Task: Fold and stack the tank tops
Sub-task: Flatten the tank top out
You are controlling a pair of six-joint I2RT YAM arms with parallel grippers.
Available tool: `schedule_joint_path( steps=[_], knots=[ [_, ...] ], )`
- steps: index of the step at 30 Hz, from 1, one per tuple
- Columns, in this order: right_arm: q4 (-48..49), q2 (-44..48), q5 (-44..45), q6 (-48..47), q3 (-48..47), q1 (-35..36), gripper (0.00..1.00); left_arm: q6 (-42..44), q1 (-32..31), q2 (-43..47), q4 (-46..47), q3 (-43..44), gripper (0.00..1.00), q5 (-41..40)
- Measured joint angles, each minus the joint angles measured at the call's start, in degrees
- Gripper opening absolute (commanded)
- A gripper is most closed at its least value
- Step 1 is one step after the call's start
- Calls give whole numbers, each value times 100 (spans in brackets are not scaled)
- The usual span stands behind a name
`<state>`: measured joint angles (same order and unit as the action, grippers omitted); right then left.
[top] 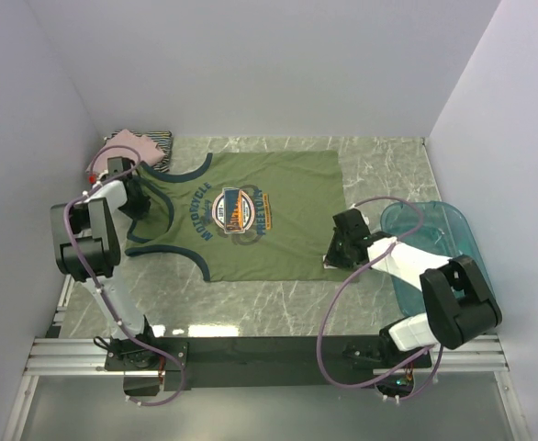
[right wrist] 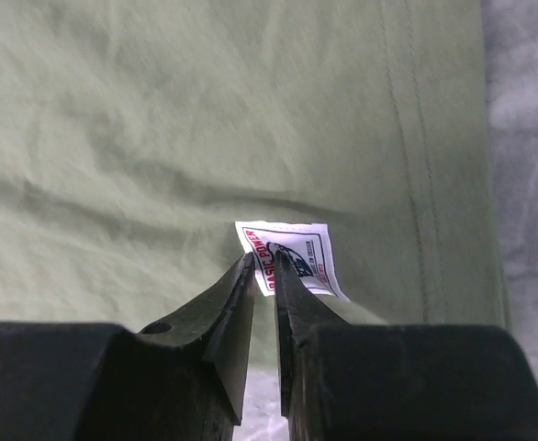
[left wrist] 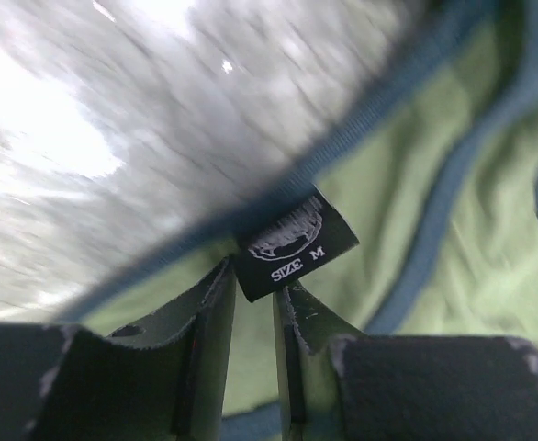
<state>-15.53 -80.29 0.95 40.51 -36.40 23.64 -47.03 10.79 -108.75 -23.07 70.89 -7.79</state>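
Note:
The olive-green tank top (top: pixel 278 197) lies spread flat on the marble table (top: pixel 379 161), its round print (top: pixel 237 209) facing up. My left gripper (top: pixel 142 204) is low over the neck and strap end. In the left wrist view the left gripper (left wrist: pixel 255 278) is narrowly open, its tips at the black size label (left wrist: pixel 297 243) with green cloth (left wrist: pixel 379 184) showing through the gap. My right gripper (top: pixel 333 255) is at the hem's near right corner. The right gripper (right wrist: pixel 263 259) is shut with a white label (right wrist: pixel 297 253) pinched between its fingertips. A pink top (top: pixel 127 147) and a striped top (top: pixel 162 140) lie bunched at the back left.
A translucent teal tub (top: pixel 434 234) sits at the right edge beside the right arm. White walls close in on the left, back and right. Bare marble (top: pixel 251 308) shows between the shirt and the arm bases.

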Motion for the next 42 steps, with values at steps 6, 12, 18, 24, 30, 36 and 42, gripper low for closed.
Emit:
schedule_joint_path(
  steps=[6,12,18,24,30,36,42],
  knots=[
    [308,-138,-83,203,0,-85,22,-127,365,-181,-151,236,29,-365],
    [540,-138,-431,308,111,-350,23,-225,634,-334,-221,452,37,-407],
    [643,-20,-516,339,245,-391,23,-151,774,-271,-2,404,60,127],
    [415,442,-507,330,544,-393,23,57,815,28,-105,332,64,553],
    [-37,826,-494,286,702,-398,23,284,656,769,-328,293,50,599],
    [-216,1014,-487,201,789,-409,23,503,221,1167,-682,92,32,223],
    [-251,1034,-514,160,796,-431,23,286,127,1167,-1237,-341,35,-439]
  ],
)
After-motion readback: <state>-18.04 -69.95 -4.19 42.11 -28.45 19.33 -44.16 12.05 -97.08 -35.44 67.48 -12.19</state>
